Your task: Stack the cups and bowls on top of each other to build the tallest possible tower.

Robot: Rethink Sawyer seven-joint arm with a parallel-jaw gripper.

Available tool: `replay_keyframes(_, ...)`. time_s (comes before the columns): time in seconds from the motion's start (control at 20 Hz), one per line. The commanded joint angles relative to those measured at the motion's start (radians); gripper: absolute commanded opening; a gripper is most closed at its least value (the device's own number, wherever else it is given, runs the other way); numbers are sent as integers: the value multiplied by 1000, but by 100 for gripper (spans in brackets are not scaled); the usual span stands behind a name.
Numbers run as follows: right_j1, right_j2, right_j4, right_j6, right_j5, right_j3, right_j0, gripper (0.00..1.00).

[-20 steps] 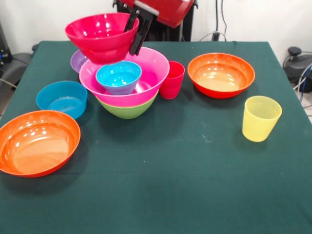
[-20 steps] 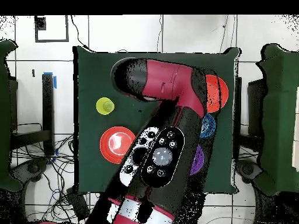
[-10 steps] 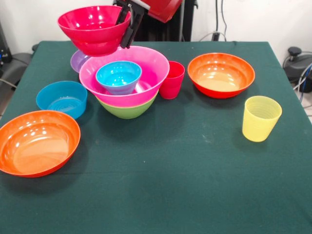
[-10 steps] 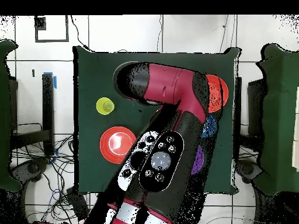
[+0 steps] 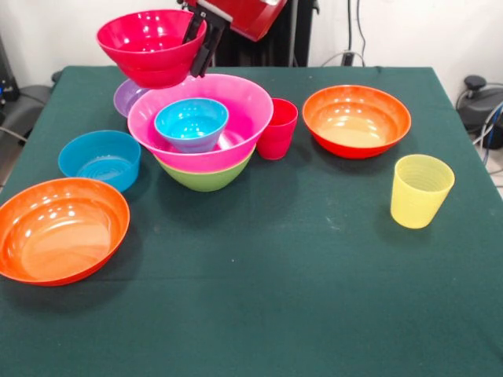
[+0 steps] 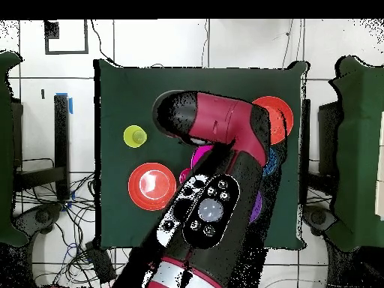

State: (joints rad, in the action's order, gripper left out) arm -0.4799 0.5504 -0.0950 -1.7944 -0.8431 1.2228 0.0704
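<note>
My gripper (image 5: 200,45) is shut on the right rim of the red-pink bowl (image 5: 145,47) and holds it in the air, above and left of the tower. The tower has a green bowl (image 5: 206,177) at the bottom, the big pink bowl (image 5: 244,118) in it, and a small blue bowl (image 5: 191,122) inside that. The red cup (image 5: 277,128) stands against the tower's right side. Further right, the yellow cup (image 5: 421,190) stands alone. In the overhead view the arm (image 6: 217,187) hides the gripper and most of the tower; the yellow cup (image 6: 135,136) shows there.
A purple bowl (image 5: 124,98) sits behind the tower, under the held bowl. To the tower's left is a second blue bowl (image 5: 100,159). One orange bowl (image 5: 61,229) lies at the front left, another orange bowl (image 5: 356,119) at the back right. The green table (image 5: 299,298) ends just behind the bowls.
The gripper has moved the red-pink bowl toward the back and to the left, away from the pink bowl's rim. In the overhead view the arm has swung a little. The other objects stayed put.
</note>
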Motion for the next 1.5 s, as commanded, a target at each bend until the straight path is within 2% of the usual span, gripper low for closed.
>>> replay_keyframes(0.05, 8, -91, 70, -48, 20, 139, -14, 0)
replay_keyframes(0.5, 7, -108, 69, -39, 73, 175, -23, 0)
replay_keyframes(1.5, 40, -144, 37, -76, 141, 186, -13, 0)
